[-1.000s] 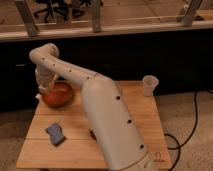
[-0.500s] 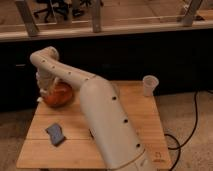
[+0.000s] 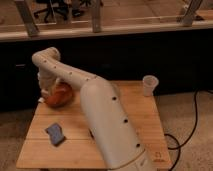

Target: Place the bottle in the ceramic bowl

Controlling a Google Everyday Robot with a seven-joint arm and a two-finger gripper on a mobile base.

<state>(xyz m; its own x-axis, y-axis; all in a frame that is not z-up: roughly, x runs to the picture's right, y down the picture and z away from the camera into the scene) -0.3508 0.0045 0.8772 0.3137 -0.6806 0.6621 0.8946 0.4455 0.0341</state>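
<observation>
- Pincer (image 3: pixel 48 88) at far-left of the surface (image 3: pixel 145 120), hanging down from the bent end of the white arm (image 3: pixel 100 110), right over the left rim of the ceramic bowl (image 3: pixel 65 96).
- Pincer state: can't tell, it merges w/ the arm end and the bowl rim. Released, clenched or grasping, not visible.
- Bottle (image 3: pixel 43 98): pale whitish-tan bit w/ white end pointing lower-left, seen at the bowl's left edge directly under the pincer. Touching or overlapping the rim in this view. Can't tell if it is gripped, or resting in or against the bowl.
- Ceramic bowl: glossy reddish-orange, round, upright, on the surface's back-left area. Arm covers part of its right side.
- Arm runs diag from bottom-right foreground up to an elbow at upper-left, and covers the mid part of the surface.
- Translucent white cup (image 3: pixel 149 84): upright, back-right corner, well apart from the bowl.
- Blue-grey pad (image 3: pixel 55 134): flat, front-left, near the arm's left side, apart from the bowl.
- Surface is light wood slats.
- Black cable (image 3: pixel 192 131) on the floor at right.
</observation>
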